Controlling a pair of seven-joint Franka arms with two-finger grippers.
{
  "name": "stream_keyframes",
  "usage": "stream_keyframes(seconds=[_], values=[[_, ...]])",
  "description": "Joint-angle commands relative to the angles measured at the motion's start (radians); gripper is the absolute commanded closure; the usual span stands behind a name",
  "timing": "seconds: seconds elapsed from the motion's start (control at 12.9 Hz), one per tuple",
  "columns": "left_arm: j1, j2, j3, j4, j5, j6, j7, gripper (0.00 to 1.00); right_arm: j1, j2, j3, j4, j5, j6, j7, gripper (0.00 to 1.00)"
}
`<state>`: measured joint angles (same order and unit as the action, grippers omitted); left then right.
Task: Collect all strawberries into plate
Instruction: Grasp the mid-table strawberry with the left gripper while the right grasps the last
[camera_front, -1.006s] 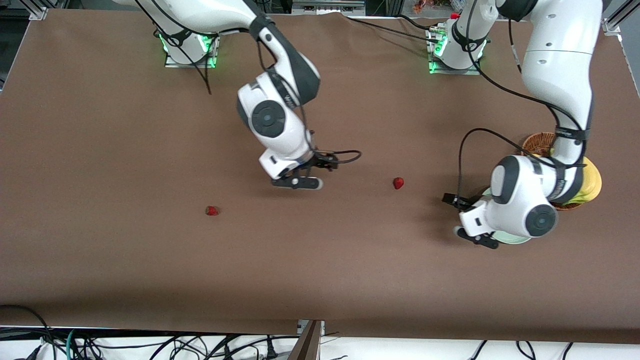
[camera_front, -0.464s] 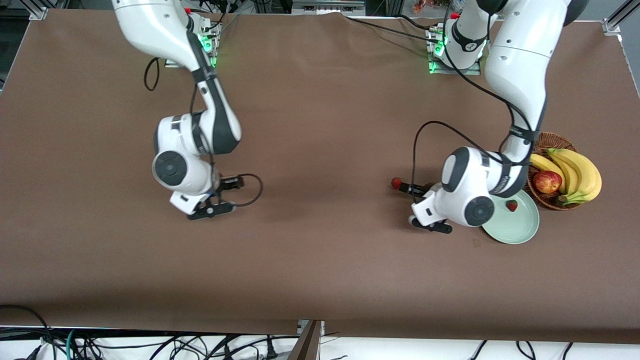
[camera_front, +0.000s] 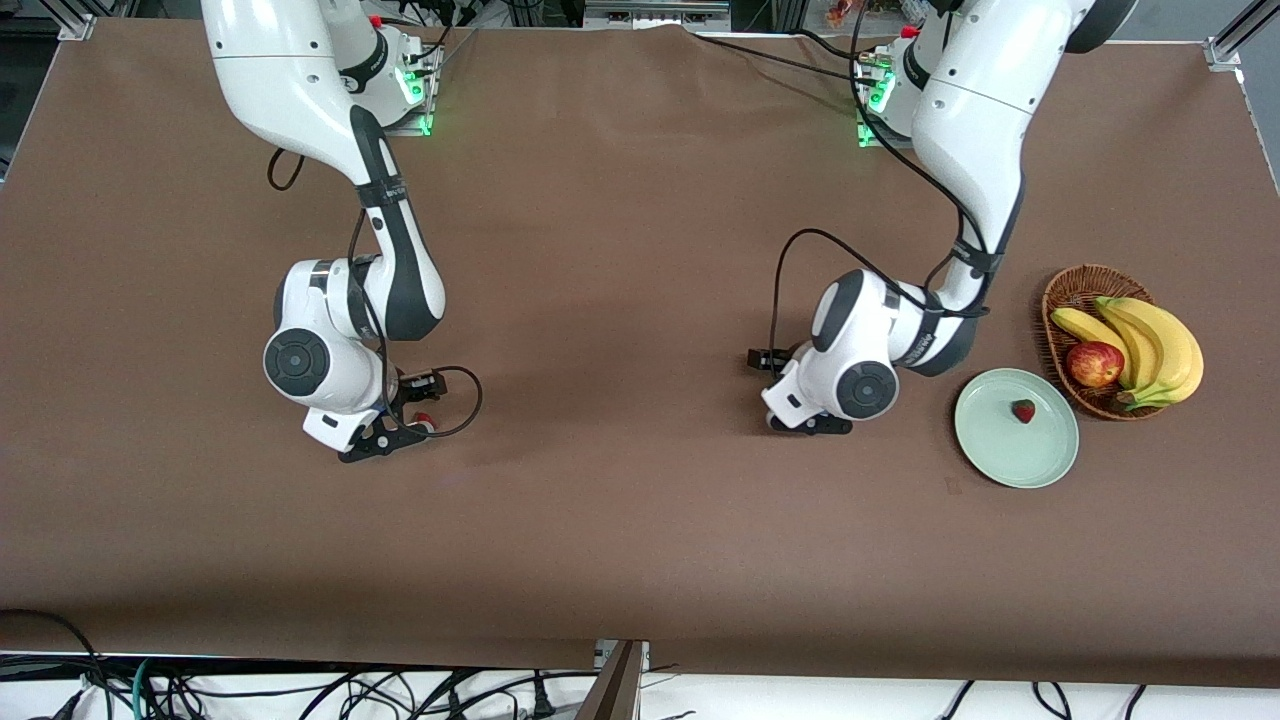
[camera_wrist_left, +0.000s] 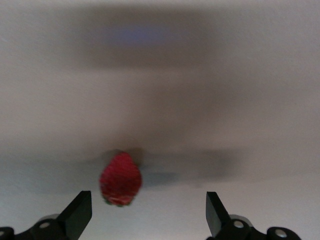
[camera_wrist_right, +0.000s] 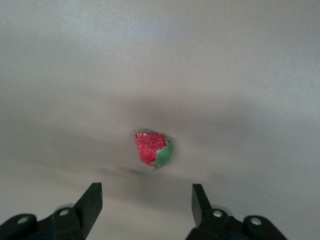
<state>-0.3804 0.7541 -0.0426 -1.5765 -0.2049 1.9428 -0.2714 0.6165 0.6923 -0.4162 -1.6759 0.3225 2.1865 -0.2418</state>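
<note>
I count three strawberries: one (camera_front: 1023, 410) on the plate (camera_front: 1000, 460), one (camera_wrist_right: 153, 149) under the right arm, one (camera_wrist_left: 120, 179) under the left. One basket (camera_front: 1065, 285) holds one apple (camera_front: 1094, 364) and one banana bunch (camera_front: 1155, 340). Two arms work the counter (camera_front: 640, 520).

Front view was bright, evenly lit from overhead, sharp; soft arm shadows on the table (camera_front: 640, 520). Left wrist view blurred, strawberry (camera_wrist_left: 120, 179) smeared. Right wrist view sharper, mild shadow.
</note>
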Motion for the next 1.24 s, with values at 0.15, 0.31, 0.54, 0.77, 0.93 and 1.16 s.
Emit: stream_keyframes(seconds=[0.15,0.31,0.54,0.77,0.93,1.16], values=[[-0.003,-0.015,0.017,-0.017,0.056,0.015,-0.019,0.0,-0.003,0.058,0.005,0.041,0.023,0.061,-0.019,0.24],[-0.002,-0.01,0.018,-0.019,0.068,0.042,-0.02,0.0,-0.004,0.072,0.007,0.039,0.023,0.084,-0.019,0.29],[-0.006,-0.009,0.018,-0.037,0.07,0.064,-0.019,0.2,-0.006,0.093,0.007,0.042,0.023,0.117,-0.019,0.36],[0.0,-0.012,0.018,-0.059,0.07,0.088,-0.006,0.48,-0.007,0.095,0.007,0.056,0.024,0.11,-0.017,0.52],[0.008,-0.01,0.018,-0.059,0.07,0.087,-0.006,0.79,-0.003,0.092,0.007,0.058,0.021,0.107,-0.019,0.68],[0.047,-0.015,0.017,-0.056,0.07,0.076,-0.002,1.0,0.003,0.082,0.01,0.061,0.024,0.092,-0.014,0.8]])
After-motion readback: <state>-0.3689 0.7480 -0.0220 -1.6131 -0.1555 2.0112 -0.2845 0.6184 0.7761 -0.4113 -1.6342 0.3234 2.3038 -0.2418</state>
